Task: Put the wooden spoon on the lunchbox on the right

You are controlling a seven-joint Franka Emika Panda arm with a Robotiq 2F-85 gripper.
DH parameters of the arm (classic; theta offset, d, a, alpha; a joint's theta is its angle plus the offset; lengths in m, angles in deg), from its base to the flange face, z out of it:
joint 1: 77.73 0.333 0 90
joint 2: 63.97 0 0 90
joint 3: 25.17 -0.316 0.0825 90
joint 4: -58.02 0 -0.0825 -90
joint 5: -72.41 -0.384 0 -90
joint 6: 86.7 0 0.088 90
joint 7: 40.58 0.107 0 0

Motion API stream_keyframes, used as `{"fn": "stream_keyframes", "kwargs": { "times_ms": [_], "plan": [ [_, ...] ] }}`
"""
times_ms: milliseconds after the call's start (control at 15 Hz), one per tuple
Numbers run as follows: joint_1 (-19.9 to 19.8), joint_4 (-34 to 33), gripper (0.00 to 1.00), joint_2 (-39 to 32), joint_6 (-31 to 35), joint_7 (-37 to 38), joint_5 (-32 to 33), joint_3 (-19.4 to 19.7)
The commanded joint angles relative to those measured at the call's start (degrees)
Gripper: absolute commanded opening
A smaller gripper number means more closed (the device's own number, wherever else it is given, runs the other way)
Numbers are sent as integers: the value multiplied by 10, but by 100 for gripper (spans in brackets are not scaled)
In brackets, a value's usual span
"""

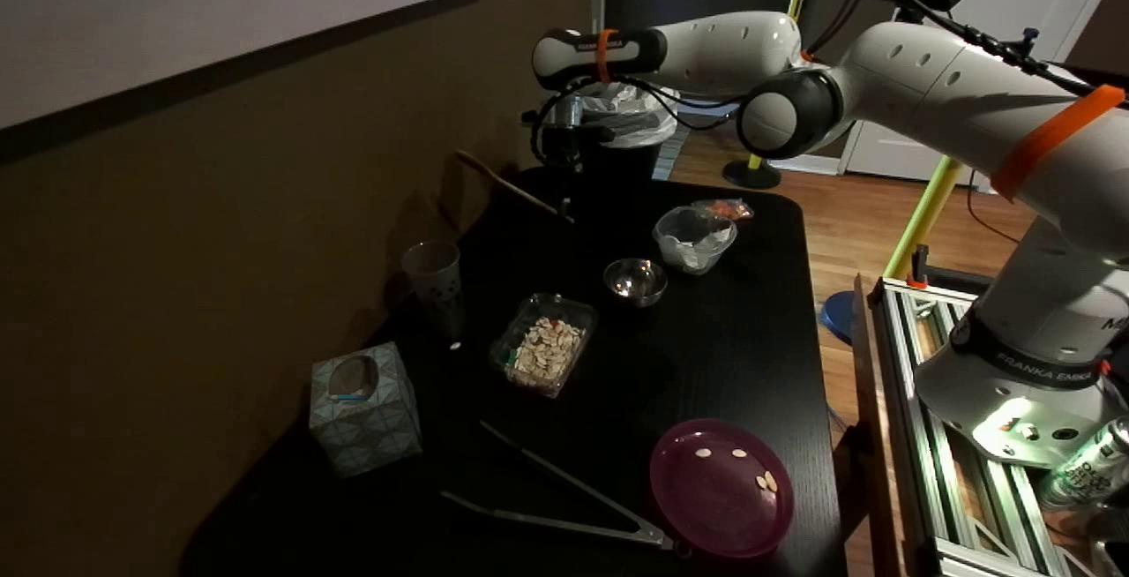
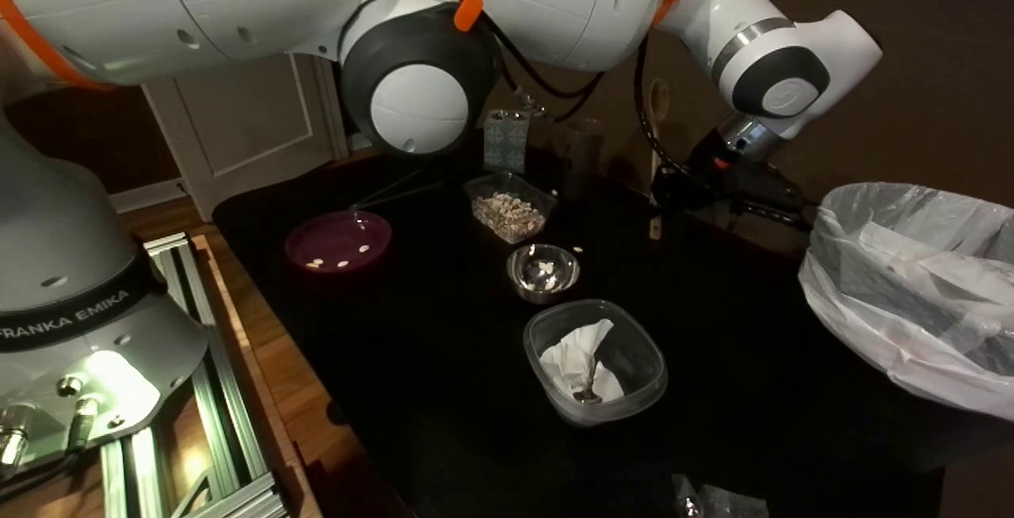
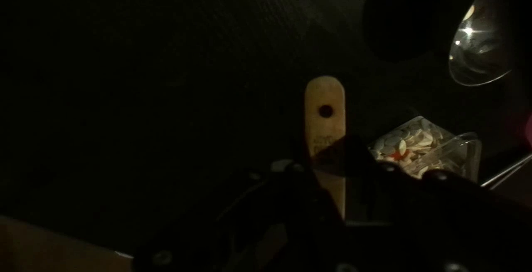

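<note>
The pale wooden spoon (image 1: 512,187) slants up toward the wall in both exterior views, bowl end (image 2: 659,98) high. My gripper (image 1: 565,204) is at the far wall side of the table, shut around the lower handle. In the wrist view the handle end with its hole (image 3: 325,93) sticks out between the dark fingers (image 3: 343,166); the exact finger contact is in shadow. A clear plastic tub (image 2: 586,419) with white paper inside stands on the black table, also in an exterior view (image 1: 692,264). A second clear box (image 1: 564,302) holds pale seeds.
A steel bowl (image 1: 637,296) stands between both containers. A purple plate (image 1: 719,506), metal tongs (image 1: 564,526), a tissue box (image 1: 366,409) and a tall cup (image 1: 434,277) stand farther along. A lined trash bin (image 2: 863,336) is close beside my gripper. The wall is near.
</note>
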Motion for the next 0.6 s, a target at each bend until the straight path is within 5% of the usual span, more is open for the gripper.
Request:
{"fn": "stream_keyframes", "kwargs": {
  "times_ms": [0, 533],
  "plan": [
    [23, 1, 6, -3, 47, 89, 22, 34],
    [77, 0, 6, -7, 36, 313, 87, 84]
  ]
}}
